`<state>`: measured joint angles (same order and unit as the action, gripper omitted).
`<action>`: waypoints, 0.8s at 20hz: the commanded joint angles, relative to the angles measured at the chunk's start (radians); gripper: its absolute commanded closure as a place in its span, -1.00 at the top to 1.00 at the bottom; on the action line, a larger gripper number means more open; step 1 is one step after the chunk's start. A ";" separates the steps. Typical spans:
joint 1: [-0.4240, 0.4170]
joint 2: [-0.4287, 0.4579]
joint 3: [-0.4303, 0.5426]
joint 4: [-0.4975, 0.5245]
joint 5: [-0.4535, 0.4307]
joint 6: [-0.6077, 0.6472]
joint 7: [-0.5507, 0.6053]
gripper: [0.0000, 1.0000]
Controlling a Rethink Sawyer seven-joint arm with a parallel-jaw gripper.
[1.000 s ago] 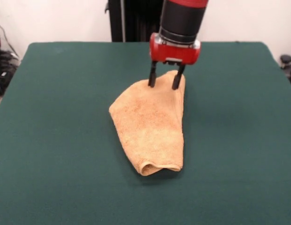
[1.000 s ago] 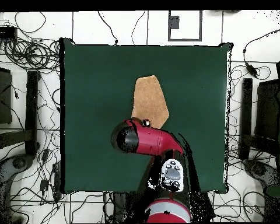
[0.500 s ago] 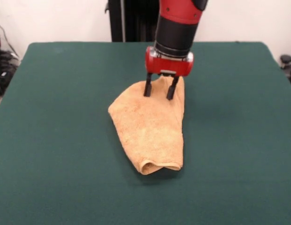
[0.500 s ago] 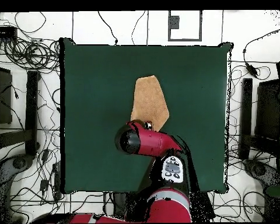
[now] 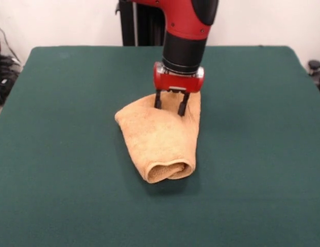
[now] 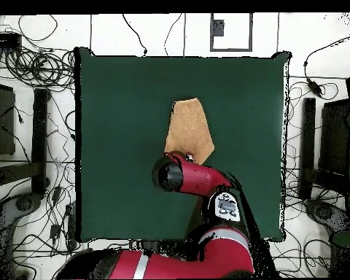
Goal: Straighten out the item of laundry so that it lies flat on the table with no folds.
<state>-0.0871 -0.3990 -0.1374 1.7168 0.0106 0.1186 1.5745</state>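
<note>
Since earlier, gripper dropped lower and bunched up the towel; its near end curls more. Fingers apart, tips pressed into the far edge. Towel mid-table, folded. Step: grasping. Next: close, lift, spread.

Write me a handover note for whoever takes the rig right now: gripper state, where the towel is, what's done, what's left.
Gripper: open, fingers apart and planted down on the far end of the towel; nothing is clamped between them as far as the front view shows.
Towel: near the middle of the table, folded over on itself into a tapered bundle, with a rolled, doubled edge at the end facing the front camera. In the overhead view it reads as a narrow tan patch just beyond the arm.
Done: gripper is on the cloth.
Left: all of the flattening; the fold has to be opened and the towel spread out.
</note>
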 commanded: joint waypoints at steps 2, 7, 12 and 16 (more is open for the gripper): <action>0.014 0.121 0.127 -0.018 0.008 -0.012 0.161 -1.00; 0.021 0.102 0.120 -0.001 0.046 0.067 0.184 -1.00; 0.004 0.070 0.136 0.041 0.057 0.053 0.209 -1.00; 0.032 -0.033 0.128 0.117 0.102 0.137 0.257 -1.00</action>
<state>-0.0891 -0.4116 -0.1335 1.7264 0.0275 0.1217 1.5745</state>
